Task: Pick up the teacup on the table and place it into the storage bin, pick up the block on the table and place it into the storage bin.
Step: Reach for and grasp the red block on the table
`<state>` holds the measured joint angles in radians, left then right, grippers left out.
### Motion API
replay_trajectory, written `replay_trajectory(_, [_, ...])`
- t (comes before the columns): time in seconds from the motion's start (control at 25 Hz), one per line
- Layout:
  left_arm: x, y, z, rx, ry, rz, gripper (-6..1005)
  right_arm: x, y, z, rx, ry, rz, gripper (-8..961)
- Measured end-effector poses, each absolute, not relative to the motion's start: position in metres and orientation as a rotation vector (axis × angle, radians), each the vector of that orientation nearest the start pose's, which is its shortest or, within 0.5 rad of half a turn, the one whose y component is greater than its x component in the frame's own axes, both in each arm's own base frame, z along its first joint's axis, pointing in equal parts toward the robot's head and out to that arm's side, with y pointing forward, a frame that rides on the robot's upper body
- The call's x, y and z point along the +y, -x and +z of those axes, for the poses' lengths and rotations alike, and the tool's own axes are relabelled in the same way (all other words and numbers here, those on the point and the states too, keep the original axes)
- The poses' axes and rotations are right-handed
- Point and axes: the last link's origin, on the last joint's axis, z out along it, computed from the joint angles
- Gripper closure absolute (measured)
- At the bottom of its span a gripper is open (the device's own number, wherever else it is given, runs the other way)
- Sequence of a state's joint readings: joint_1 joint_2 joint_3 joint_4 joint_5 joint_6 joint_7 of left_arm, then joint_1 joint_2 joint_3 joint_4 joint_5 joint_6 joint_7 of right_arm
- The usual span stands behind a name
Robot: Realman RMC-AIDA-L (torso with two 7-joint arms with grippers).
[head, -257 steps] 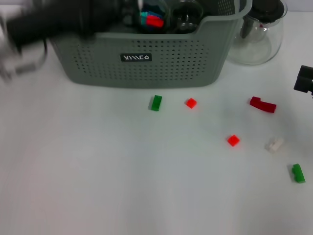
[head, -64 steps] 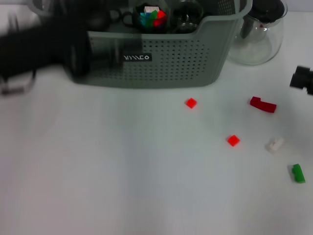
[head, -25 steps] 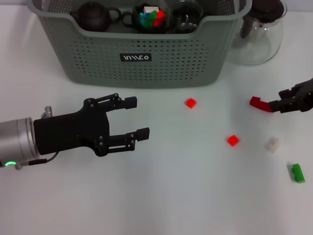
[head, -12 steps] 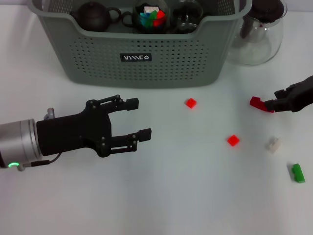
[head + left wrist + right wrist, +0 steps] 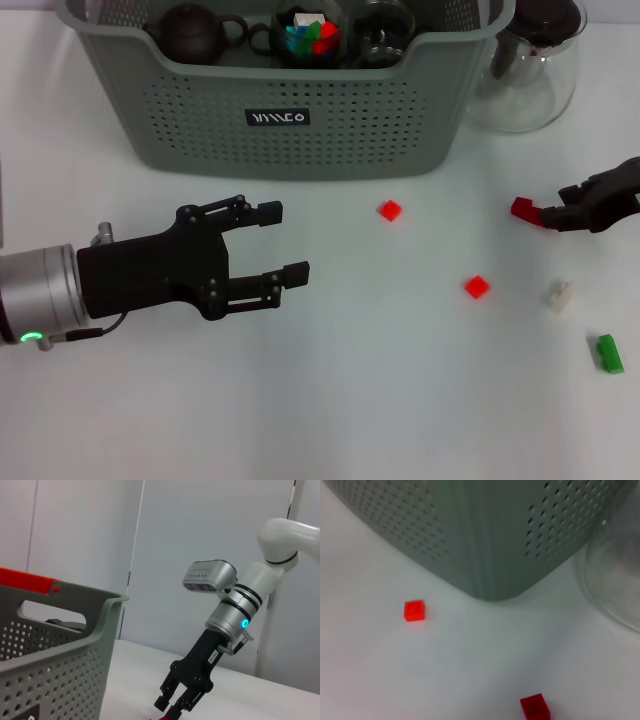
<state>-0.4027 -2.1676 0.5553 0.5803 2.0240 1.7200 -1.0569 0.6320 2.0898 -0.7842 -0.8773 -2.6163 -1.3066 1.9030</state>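
Grey-green plastic fills the far side of my head view: the storage bin (image 5: 290,110) stands at the desk's far edge with a dark teapot (image 5: 192,32) and a cup of coloured blocks (image 5: 310,33) inside, and a clear glass jug (image 5: 530,70) just beside its right end. My left gripper (image 5: 275,242) hovers over the left half of the desk in front of the bin, its two black fingers spread wide with nothing between them. My right gripper (image 5: 560,208) is at the desk's right edge, fingers about half open on a dark red block (image 5: 523,209). Loose on the desk I see two small red blocks (image 5: 390,210) (image 5: 477,287), a white block (image 5: 557,295) and a green block (image 5: 608,352) toward the right edge. No teacup sits on the desk itself.
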Motion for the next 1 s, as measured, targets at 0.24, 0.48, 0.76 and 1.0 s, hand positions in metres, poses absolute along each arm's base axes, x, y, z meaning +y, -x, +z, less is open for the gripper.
replay_trajectory(0.24, [0.2651, 0.2757, -0.0313, -0.462, 2.698, -0.932, 214, 0.3732, -0.2945, 0.0118, 0.9, 2.56, -0.216, 494])
replay_trajectory(0.48, [0.2653, 0.2769, -0.0327, -0.472, 2.695, -0.923, 214, 0.3713, -0.2964, 0.0096, 0.91, 2.566, -0.221, 493])
replay_trajectory(0.76, [0.2648, 0.2772, -0.0329, -0.474, 2.694, -0.923, 215, 0.3703, -0.2969, 0.0076, 0.91, 2.572, -0.228, 517])
replay_trajectory(1.0, [0.2644, 0.2776, -0.0329, -0.476, 2.694, -0.921, 215, 0.3718, -0.2971, 0.0078, 0.911, 2.561, -0.23, 556])
